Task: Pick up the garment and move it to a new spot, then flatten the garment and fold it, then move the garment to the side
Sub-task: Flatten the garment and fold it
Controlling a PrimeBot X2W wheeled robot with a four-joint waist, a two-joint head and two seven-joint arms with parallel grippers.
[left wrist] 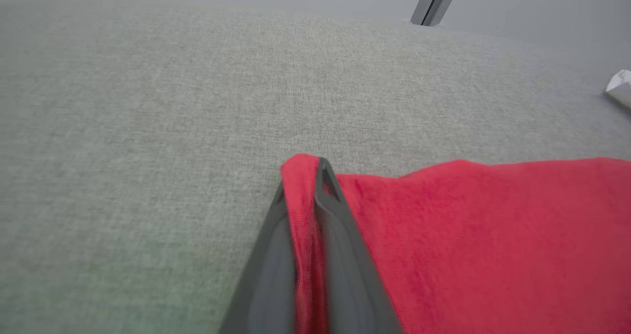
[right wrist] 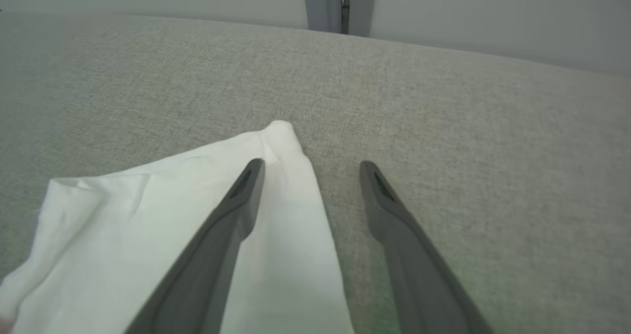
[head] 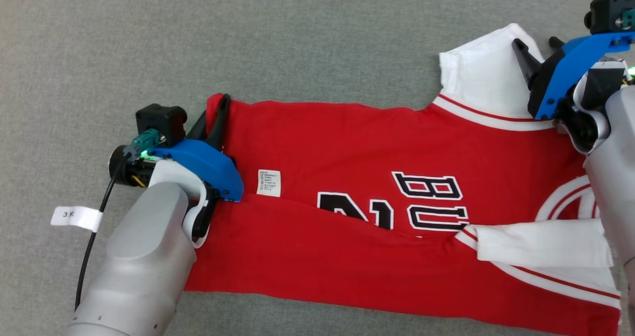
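Note:
A red jersey [head: 347,142] with white sleeves and black lettering lies spread on the grey cloth surface, its near long edge folded up over the middle. My left gripper [head: 220,108] is shut on the jersey's far left corner; in the left wrist view the red cloth [left wrist: 301,215] is pinched between the two dark fingers. My right gripper [head: 538,48] stands open over the far white sleeve [head: 483,73]. In the right wrist view one finger [right wrist: 236,205] rests over the sleeve [right wrist: 148,215] and the other finger [right wrist: 389,210] is over bare surface.
The grey fabric surface [head: 248,38] stretches far beyond the jersey. A second white sleeve [head: 540,244] lies folded across the jersey's near right part. A white care label [head: 268,182] shows on the red cloth. A black cable with a white tag [head: 74,218] hangs by my left forearm.

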